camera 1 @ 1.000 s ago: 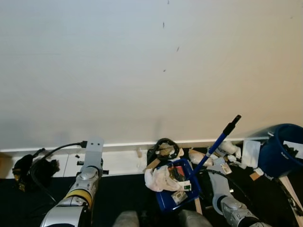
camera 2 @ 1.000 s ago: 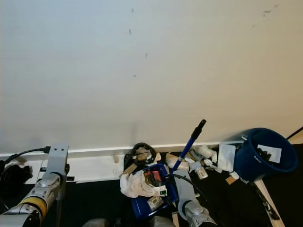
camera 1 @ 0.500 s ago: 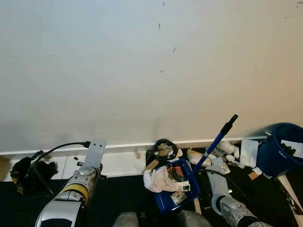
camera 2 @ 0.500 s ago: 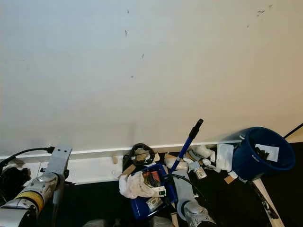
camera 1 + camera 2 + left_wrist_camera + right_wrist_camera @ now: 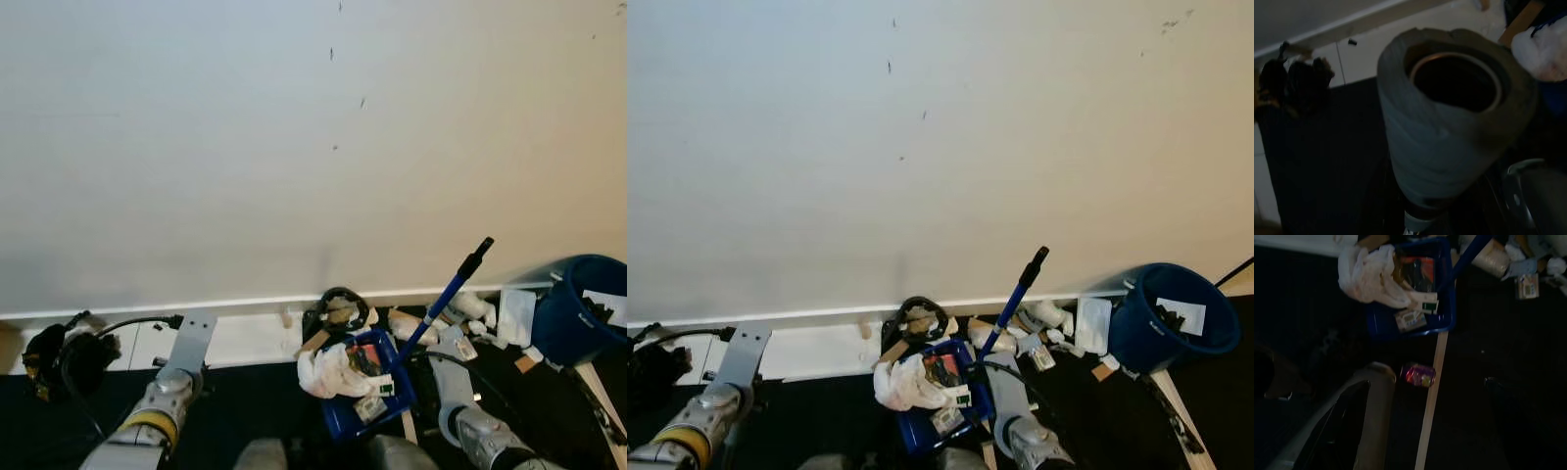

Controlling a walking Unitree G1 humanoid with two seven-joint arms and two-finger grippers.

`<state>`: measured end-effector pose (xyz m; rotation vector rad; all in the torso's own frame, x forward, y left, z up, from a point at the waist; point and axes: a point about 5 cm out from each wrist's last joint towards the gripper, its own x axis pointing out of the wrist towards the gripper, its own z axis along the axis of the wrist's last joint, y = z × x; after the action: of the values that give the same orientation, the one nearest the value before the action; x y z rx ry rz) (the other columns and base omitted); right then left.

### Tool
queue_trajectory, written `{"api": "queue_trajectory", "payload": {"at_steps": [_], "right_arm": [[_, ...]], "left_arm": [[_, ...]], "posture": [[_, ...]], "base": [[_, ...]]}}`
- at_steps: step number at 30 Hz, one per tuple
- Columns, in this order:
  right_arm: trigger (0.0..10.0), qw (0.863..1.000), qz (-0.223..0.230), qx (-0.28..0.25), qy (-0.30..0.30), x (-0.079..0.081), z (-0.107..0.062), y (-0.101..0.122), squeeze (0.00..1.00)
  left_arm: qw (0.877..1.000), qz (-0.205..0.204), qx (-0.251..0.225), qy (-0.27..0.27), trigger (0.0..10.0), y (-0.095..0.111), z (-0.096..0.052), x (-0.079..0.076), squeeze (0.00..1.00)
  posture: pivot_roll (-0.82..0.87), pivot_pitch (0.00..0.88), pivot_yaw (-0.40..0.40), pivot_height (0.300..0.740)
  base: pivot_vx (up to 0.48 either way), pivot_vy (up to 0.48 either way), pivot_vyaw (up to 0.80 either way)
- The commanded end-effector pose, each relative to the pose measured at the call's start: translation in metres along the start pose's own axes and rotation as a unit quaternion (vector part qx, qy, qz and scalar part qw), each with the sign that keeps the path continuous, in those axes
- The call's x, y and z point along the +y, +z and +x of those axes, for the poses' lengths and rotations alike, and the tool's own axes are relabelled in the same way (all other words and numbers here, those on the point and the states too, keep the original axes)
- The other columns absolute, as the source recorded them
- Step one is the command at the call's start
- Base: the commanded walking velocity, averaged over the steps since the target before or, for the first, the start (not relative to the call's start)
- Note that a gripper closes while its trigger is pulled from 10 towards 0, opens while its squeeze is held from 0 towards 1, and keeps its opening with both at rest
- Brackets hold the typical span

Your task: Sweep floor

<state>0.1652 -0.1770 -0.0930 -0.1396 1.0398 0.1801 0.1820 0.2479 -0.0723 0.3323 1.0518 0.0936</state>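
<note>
Head camera was aimed mostly at the bare wall (image 5: 313, 147), so I worked from the strip of dark floor (image 5: 255, 411) along its foot.

The blue dustpan (image 5: 367, 387) sat on the floor just ahead of my right arm (image 5: 460, 411), loaded with a crumpled white bag (image 5: 328, 372) and small packets; its long blue handle (image 5: 446, 294) leaned up toward the wall, presumably so it could be taken without bending low. I could not tell whether the right pincer was spread or pressed together.

More litter (image 5: 460, 313) lay against the baseboard beyond the dustpan, and a blue bucket (image 5: 583, 308) stood well off on the right-arm side, likely the place to empty into.

In the right wrist view a small pink drink can lay beside a pale wooden stick (image 5: 1431, 401), outside the dustpan, so sweeping looked unfinished.

Left arm (image 5: 162, 411) reached toward the baseboard near a black cable bundle (image 5: 64, 357); its pincer state I could not tell, and its wrist view showed a grey tube (image 5: 1449, 127) up close.
</note>
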Motion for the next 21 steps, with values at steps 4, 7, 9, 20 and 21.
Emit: {"api": "queue_trajectory", "payload": {"at_steps": [4,7,9,20,21], "right_arm": [[10.0,1.000,-0.012,0.013,0.004,0.000,-0.001,-0.008,0.00],[10.0,1.000,-0.012,0.014,0.004,0.000,-0.002,-0.009,0.00],[10.0,1.000,-0.011,0.014,0.003,0.000,-0.002,-0.009,0.00],[10.0,1.000,-0.011,0.010,0.006,0.000,-0.001,-0.005,0.00],[10.0,1.000,-0.011,0.009,0.006,0.001,-0.001,-0.005,0.00]], "left_arm": [[0.997,0.020,0.072,0.003,10.0,-0.039,-0.004,-0.012,0.00],[0.995,0.035,0.088,0.010,10.0,-0.051,-0.007,-0.013,0.00],[0.995,0.036,0.090,0.011,10.0,-0.053,-0.007,-0.013,0.00],[0.995,0.062,0.075,0.003,10.0,-0.054,-0.007,-0.015,0.00],[0.996,0.055,0.068,0.004,10.0,-0.054,-0.007,-0.016,0.00]], "posture": [[0.18,0.000,-0.069,0.740],[0.18,0.000,-0.068,0.740],[0.18,0.000,-0.068,0.740],[0.18,0.000,-0.069,0.740],[0.18,0.000,-0.069,0.740]], "base": [[0.000,0.000,0.00],[0.000,0.000,0.00],[0.000,0.000,0.00],[0.000,0.000,0.00],[0.000,0.000,0.00]]}}
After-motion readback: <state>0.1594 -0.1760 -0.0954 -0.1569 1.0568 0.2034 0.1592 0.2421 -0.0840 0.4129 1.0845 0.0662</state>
